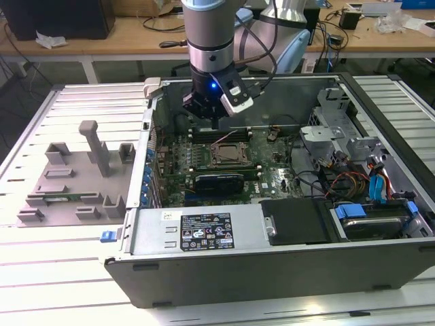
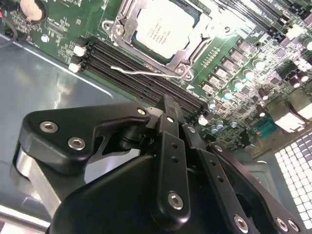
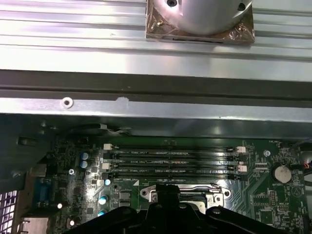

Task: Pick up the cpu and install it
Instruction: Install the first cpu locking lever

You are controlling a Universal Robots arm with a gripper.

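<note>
Silver and square, the cpu (image 2: 163, 30) lies flat in its socket (image 2: 192, 51) on the green motherboard (image 2: 243, 58), framed by the metal bracket, with a thin wire lever (image 2: 141, 73) standing raised at an angle from the socket's corner on the side of the memory slots (image 2: 126, 66). In the exterior view the socket (image 1: 226, 155) sits near the middle of the board inside the open computer case (image 1: 204, 234), which rests on a bench of pale metal slats (image 1: 61, 272).

The arm comes down into the case from above, and the hand (image 1: 204, 112) hangs over the far edge of the board, behind the socket and clear of it, with a blue light glowing on its wrist. In the second wrist view the black hand (image 2: 168, 105) is above the slots, its fingers (image 2: 170, 126) drawn close together with nothing between them. In the first wrist view the four slots (image 3: 173, 163) run in a row between the socket and the case wall (image 3: 156, 109).

To the case's side, on the exterior view's left, a grey fixture tray (image 1: 75, 180) sits on the bench.
</note>
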